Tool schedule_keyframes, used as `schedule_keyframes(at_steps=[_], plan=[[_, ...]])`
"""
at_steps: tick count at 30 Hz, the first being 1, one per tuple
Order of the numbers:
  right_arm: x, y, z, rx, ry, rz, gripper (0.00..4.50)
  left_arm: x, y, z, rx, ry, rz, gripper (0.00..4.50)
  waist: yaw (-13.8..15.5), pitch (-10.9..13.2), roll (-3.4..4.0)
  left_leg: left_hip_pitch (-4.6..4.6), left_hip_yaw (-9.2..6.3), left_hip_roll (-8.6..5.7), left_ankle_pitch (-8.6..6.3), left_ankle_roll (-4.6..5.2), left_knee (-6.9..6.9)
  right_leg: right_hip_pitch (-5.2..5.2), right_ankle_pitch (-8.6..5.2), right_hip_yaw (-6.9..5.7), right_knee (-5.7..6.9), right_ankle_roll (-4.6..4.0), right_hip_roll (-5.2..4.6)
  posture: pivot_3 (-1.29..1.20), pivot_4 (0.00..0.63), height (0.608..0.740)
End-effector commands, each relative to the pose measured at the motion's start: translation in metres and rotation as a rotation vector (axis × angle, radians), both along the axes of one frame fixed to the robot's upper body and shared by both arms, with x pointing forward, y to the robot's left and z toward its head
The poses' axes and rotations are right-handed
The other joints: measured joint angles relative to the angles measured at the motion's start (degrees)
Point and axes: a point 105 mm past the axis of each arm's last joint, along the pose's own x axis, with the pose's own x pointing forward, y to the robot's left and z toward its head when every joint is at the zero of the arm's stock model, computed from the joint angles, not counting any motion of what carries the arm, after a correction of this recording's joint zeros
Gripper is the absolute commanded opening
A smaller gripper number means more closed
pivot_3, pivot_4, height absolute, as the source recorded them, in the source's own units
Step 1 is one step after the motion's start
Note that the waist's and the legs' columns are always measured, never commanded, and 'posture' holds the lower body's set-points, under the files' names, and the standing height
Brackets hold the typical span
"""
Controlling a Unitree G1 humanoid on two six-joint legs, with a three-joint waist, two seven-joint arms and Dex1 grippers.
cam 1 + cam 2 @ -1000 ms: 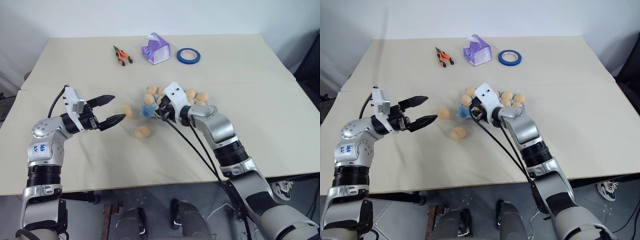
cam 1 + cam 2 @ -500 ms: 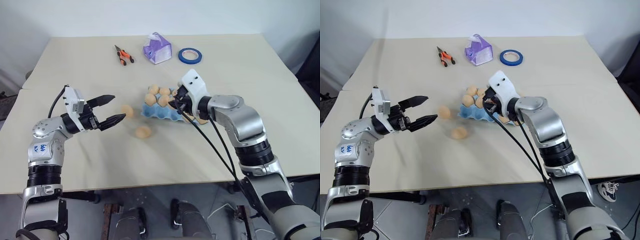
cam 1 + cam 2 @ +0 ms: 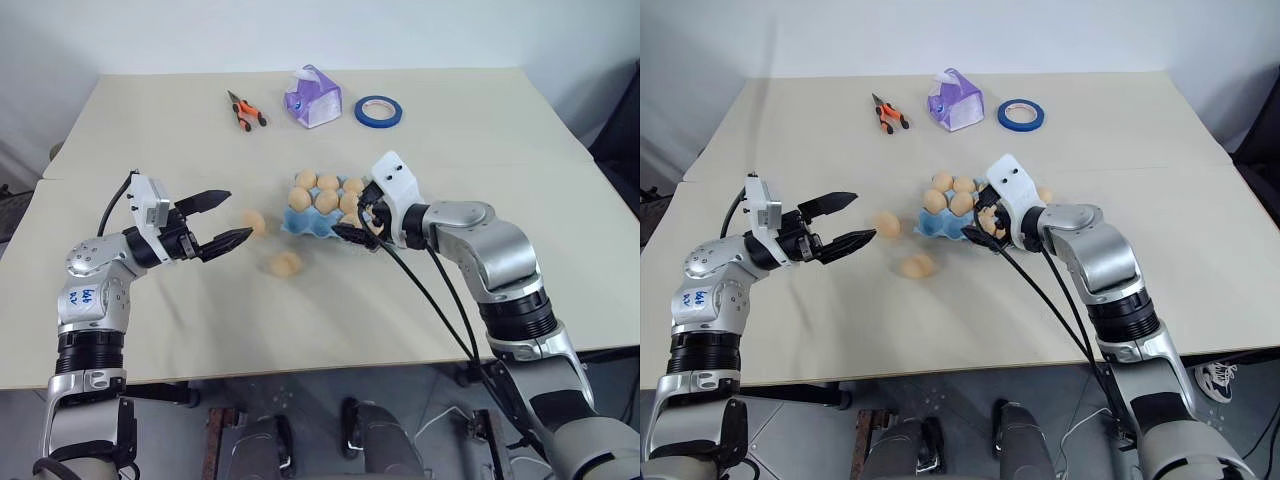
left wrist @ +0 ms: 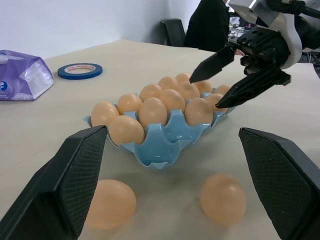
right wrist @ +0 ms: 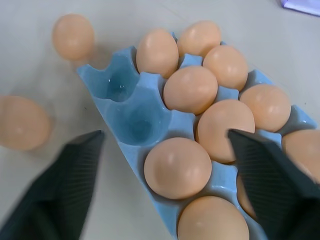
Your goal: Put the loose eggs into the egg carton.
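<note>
The light blue egg carton (image 3: 297, 226) lies at mid-table with eggs in most of its cups. In the right wrist view, two cups (image 5: 137, 120) at one end are bare. Two loose eggs rest on the table left of the carton, one nearer the carton (image 3: 253, 221) and one closer to me (image 3: 286, 263). My left gripper (image 3: 238, 215) hovers open just left of the nearer-carton egg, touching nothing. My right gripper (image 3: 353, 212) hangs over the carton's right part, fingers (image 4: 210, 62) spread wide and holding nothing.
At the table's far side lie orange-handled pliers (image 3: 245, 111), a purple tissue pack (image 3: 312, 97) and a blue tape roll (image 3: 377, 111). Black cables (image 3: 430, 300) trail from my right wrist across the table's near edge.
My right gripper has swung from the carton's left end to its right side and spread its fingers open. The left arm and both loose eggs have stayed put.
</note>
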Motion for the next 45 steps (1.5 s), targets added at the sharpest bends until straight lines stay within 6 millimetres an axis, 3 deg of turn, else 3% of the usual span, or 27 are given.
schedule_keyframes(at_steps=[1, 7, 12, 18, 26, 34, 39, 45], plan=[[-0.012, -0.004, 0.022, 0.035, -0.053, 0.05, 4.44, -0.006, 0.001, 0.012, -0.011, -0.044, -0.004, 4.5, 0.02, 0.0, 0.0, 0.0, 0.0, 0.0, 0.0, 0.0, 0.0, 0.0, 0.0, 0.0, 0.0, 0.0, 0.0, 0.0, 0.15, 0.74], [-0.039, -0.017, 0.034, 0.097, -0.044, 0.168, 4.44, -0.019, 0.012, 0.007, -0.014, -0.016, 0.045, 4.5, 0.05, 0.0, 0.0, -0.03, -0.02, 0.01, -0.04, 0.04, -0.02, 0.01, 0.0, 0.0, 0.04, 0.01, 0.01, 0.0, 0.15, 0.74], [-0.062, -0.038, 0.028, 0.065, -0.111, 0.278, 4.44, -0.032, 0.033, -0.007, -0.011, 0.026, 0.151, 4.5, 0.26, 0.0, -0.01, 0.01, -0.03, 0.01, -0.1, 0.09, -0.02, 0.04, 0.0, -0.01, -0.15, 0.01, 0.0, 0.0, 0.15, 0.74], [-0.084, -0.061, 0.008, 0.086, -0.206, 0.384, 4.44, -0.052, 0.058, -0.037, -0.002, 0.107, 0.284, 4.5, 0.68, 0.0, -0.02, 0.2, -0.03, 0.02, -0.42, 0.08, -0.02, 0.2, 0.0, -0.01, -0.15, 0.0, 0.0, 0.0, 0.15, 0.74], [-0.101, -0.074, -0.005, 0.156, -0.209, 0.475, 4.44, -0.079, 0.071, -0.078, -0.002, 0.196, 0.396, 4.5, 1.47, 0.0, -0.02, 0.33, -0.07, 0.07, -0.51, 0.1, 0.02, 0.33, 0.01, 0.02, -0.26, -0.06, -0.04, 0.0, 0.15, 0.74], [-0.095, -0.078, -0.009, 0.135, -0.204, 0.454, 4.44, -0.069, 0.033, -0.07, -0.004, 0.147, 0.336, 4.5, 1.87, 0.0, -0.02, 0.29, -0.12, 0.03, -0.53, 0.14, -0.06, 0.35, 0.0, 0.01, -0.4, -0.08, -0.15, 0.0, 0.15, 0.74], [-0.095, -0.076, -0.01, 0.129, -0.204, 0.447, 4.44, -0.055, -0.024, -0.055, -0.066, 0.101, 0.222, 4.5, 2.04, 0.0, -0.02, 0.29, -0.11, 0.01, -0.53, 0.14, -0.04, 0.37, 0.02, -0.02, -0.4, -0.05, -0.14, 0.0, 0.15, 0.74], [-0.094, -0.075, -0.011, 0.13, -0.207, 0.424, 4.44, -0.028, -0.072, -0.059, -0.071, 0.119, 0.211, 4.5, 2.45, 0.0, -0.02, 0.31, -0.07, 0.01, -0.53, 0.16, 0.06, 0.42, 0.04, -0.02, -0.32, -0.01, -0.07, 0.0, 0.15, 0.74]])
